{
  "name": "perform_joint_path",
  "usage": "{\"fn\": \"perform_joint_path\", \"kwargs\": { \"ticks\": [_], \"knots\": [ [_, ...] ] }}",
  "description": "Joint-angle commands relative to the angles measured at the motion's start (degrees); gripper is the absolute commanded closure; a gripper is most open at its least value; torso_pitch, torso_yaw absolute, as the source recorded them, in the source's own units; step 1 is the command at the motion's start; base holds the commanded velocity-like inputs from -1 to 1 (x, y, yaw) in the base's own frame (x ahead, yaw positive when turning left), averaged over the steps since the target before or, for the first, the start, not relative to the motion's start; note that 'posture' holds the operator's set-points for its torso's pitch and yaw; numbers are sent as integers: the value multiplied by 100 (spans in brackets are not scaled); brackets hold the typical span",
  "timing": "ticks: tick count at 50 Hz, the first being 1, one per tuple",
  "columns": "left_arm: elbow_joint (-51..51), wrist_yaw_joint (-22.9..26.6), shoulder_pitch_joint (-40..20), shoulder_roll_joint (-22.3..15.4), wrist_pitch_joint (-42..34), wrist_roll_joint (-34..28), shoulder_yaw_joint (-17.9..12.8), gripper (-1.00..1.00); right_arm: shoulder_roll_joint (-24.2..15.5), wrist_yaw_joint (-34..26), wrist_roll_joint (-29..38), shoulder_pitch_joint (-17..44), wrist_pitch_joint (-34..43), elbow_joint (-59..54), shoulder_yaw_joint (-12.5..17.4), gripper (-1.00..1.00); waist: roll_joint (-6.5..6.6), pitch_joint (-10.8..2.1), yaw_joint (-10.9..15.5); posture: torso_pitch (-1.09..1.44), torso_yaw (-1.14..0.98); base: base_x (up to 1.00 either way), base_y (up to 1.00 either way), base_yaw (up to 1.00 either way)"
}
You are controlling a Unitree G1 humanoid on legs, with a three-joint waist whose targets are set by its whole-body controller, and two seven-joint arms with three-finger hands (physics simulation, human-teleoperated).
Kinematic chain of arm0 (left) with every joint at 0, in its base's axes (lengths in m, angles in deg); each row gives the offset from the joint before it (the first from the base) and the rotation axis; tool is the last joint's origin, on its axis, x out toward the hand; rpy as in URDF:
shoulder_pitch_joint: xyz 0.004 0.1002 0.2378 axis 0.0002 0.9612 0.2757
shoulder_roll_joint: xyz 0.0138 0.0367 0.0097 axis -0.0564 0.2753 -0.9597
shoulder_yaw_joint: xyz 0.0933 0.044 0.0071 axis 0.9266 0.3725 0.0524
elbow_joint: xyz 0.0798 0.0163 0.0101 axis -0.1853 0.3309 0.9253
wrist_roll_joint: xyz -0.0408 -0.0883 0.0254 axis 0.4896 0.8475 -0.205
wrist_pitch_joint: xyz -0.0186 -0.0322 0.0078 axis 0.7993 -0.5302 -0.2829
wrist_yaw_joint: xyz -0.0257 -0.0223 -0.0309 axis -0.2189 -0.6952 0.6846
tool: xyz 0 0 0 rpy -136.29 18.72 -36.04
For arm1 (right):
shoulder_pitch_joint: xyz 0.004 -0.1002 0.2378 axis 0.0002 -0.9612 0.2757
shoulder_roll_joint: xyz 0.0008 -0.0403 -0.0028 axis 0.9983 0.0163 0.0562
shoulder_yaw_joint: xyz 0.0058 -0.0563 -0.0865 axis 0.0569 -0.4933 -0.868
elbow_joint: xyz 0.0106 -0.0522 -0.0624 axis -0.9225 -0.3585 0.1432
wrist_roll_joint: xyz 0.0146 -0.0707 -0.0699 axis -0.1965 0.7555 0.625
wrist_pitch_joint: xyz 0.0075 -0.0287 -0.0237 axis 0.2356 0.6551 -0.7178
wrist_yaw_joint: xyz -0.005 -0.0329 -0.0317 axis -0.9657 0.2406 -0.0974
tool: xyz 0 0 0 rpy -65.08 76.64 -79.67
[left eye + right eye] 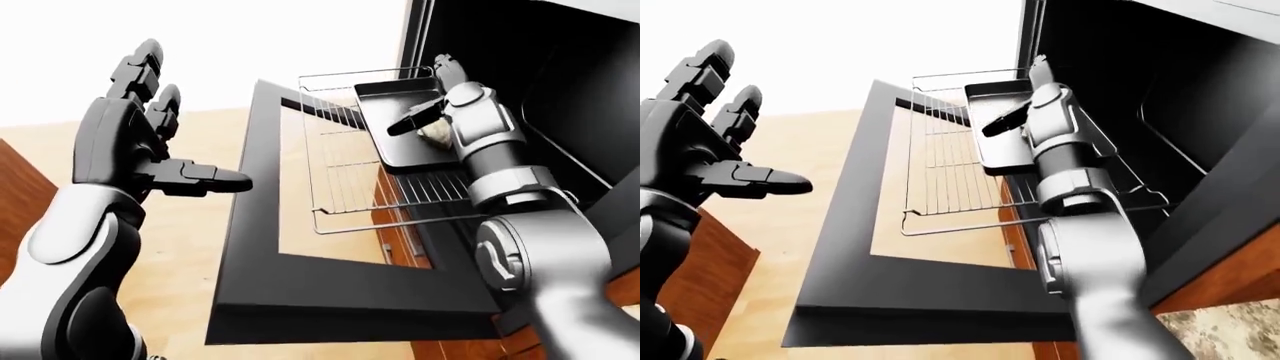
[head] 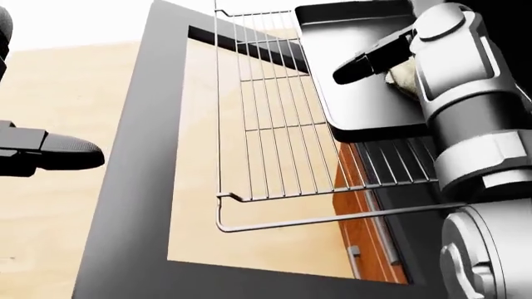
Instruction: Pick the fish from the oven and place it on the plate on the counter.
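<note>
The oven door (image 1: 247, 264) hangs open and the wire rack (image 1: 340, 176) is pulled out over it. A black tray (image 1: 398, 144) sits on the rack. The pale fish (image 2: 402, 76) lies on the tray, mostly hidden under my right hand (image 1: 420, 97). That hand is over the fish with its thumb (image 2: 366, 62) stretched out to the left and its fingers spread, not closed round it. My left hand (image 1: 185, 127) is raised at the left of the eye views, open and empty, apart from the door. No plate shows, only a bit of counter top.
The dark oven cavity (image 1: 1140, 82) fills the upper right. A wooden cabinet front (image 2: 366, 240) with a handle lies below the rack. A brown cabinet (image 1: 715, 266) stands at the lower left, and light wooden floor (image 1: 185, 247) is under the door.
</note>
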Motion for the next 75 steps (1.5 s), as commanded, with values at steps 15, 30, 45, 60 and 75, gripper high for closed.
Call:
{"fn": "perform_joint_path", "kwargs": {
  "ticks": [15,30,45,60,75],
  "knots": [
    [-236,58,-185,-195,-40,41,-234,-100,-328,297,98,501,-292,-620,0,-100,-58,-84,62,6,0,0,0,0],
    [-301,235,79,-271,3,-28,-357,-100,-466,658,195,780,-179,-1053,103,-99,-50,169,73,13,0,0,0,0],
    [-285,324,80,-229,89,-138,-354,-100,-580,564,437,476,-263,-1147,27,-76,-90,404,53,21,0,0,0,0],
    [-349,344,232,-154,180,-197,-374,-100,-439,554,670,155,-460,-1172,-45,0,-127,553,39,28,0,0,0,0],
    [-370,316,236,-153,172,-163,-397,-100,-431,458,906,45,-783,-1118,-37,83,-153,640,52,35,0,0,0,0]
  ]
}}
